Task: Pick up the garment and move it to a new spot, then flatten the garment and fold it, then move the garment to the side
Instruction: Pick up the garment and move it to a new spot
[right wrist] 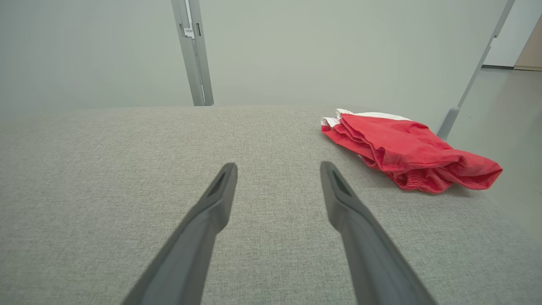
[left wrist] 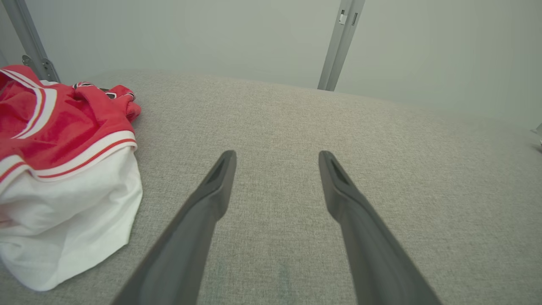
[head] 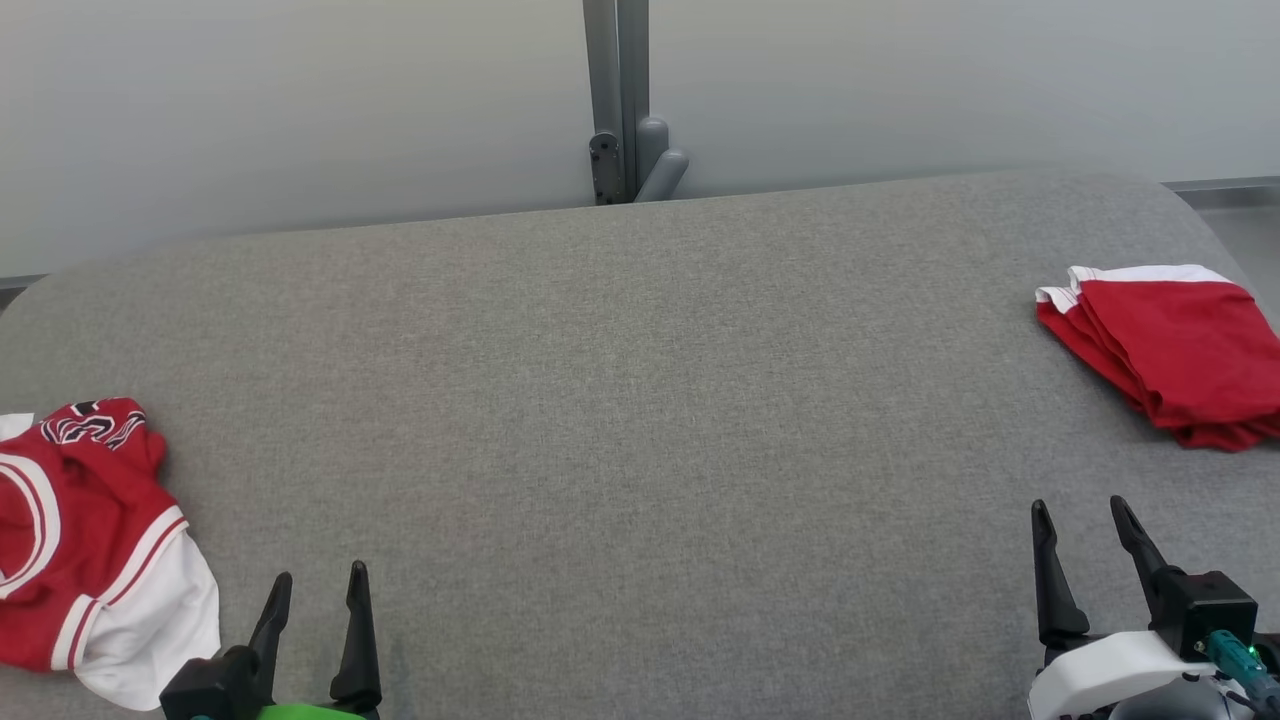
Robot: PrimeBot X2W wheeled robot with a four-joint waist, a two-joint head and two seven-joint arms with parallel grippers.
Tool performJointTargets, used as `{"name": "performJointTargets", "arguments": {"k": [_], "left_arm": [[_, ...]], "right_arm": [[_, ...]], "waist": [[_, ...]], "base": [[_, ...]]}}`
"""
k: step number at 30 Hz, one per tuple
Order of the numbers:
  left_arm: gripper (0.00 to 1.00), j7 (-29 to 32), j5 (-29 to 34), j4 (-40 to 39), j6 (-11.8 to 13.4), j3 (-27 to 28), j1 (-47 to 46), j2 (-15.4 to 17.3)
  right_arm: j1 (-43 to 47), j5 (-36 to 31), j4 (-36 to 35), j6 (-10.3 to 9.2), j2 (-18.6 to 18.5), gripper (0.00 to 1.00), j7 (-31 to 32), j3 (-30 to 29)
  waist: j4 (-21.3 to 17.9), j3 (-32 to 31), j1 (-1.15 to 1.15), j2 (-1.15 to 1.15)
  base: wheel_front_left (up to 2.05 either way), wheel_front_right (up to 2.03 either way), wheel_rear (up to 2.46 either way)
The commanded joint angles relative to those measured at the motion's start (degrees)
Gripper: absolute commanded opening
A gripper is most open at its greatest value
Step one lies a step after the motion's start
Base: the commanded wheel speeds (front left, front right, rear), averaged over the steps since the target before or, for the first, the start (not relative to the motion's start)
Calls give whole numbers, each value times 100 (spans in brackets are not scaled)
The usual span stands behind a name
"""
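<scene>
Crumpled red-and-white garment (head: pixel 90 540) lies at the desk's (head: pixel 640 400) left edge, just beside the left gripper (head: pixel 320 575). That and the right gripper (head: pixel 1080 505) stand wide open, empty. Judged light and limp: pinch a raised fold at the striped hem.

I have my left gripper (head: pixel 322 572) low at my left, right gripper (head: pixel 1080 505) low at my right (a touch higher in the head view); both sets of jaws stand wide apart.
</scene>
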Motion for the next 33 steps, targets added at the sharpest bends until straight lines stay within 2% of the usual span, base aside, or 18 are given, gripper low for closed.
{"name": "performJointTargets", "arguments": {"k": [1,5,9,12,13,17,24,29,33], "left_arm": [[100,-1,-23,29,-13,-27,-21,3],[100,-2,-50,-1,-16,-44,-56,4],[100,-2,-81,-63,-16,-35,-102,5],[100,-2,-83,-114,-7,-9,-107,6],[100,-2,-93,-154,9,19,-88,7],[100,-1,-112,-218,52,125,-35,7],[100,-1,-134,-331,130,393,137,11],[100,-1,-131,-389,139,591,254,7],[100,-1,-144,-451,121,674,316,7]], "right_arm": [[-31,-45,-14,-8,-9,100,-15,-13],[40,-47,4,-7,-4,100,-15,-8],[135,-38,-34,-7,-1,100,-15,20],[164,-27,-86,-7,0,100,-15,28],[162,-15,-133,-8,-1,100,-15,35],[190,23,-185,-7,1,100,-15,90],[205,88,-118,-7,5,100,-15,472],[208,170,-64,-8,-1,100,-16,695],[191,174,-28,-7,2,100,-16,811]], "waist": [[32,-2,0,0],[139,-2,0,0],[408,-1,0,0],[721,-15,0,0],[970,-21,0,0],[1560,-61,0,0],[2518,-167,0,0],[2922,-233,0,0],[3032,-218,0,0]], "base": [[0,0,0],[0,0,0],[0,0,0],[0,0,0],[0,0,0],[0,0,0],[0,0,0],[0,0,0],[0,0,0]]}}
